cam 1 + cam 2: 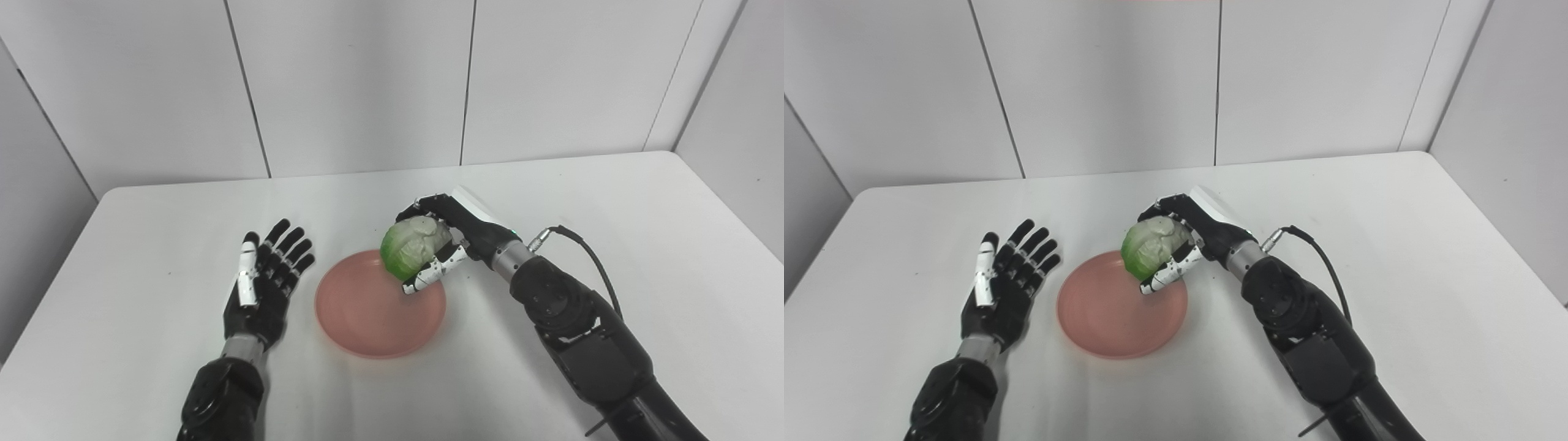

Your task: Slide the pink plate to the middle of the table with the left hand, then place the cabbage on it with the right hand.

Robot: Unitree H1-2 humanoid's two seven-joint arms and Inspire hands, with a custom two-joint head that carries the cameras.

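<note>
The pink plate [380, 305] lay near the middle of the table [612, 202], so the slide looked done. The left hand [264, 283] rested beside it, fingers spread. The right hand [438, 242] clasped the cabbage [409, 246] above the plate's far rim, not yet released.

I am working in what looks like a lab test booth: plain white wall panels [367, 79] with dark seams close in on three sides of my bare white table [612, 202]. An exposed cable [588, 251] loops off my right forearm, rig-style.
</note>
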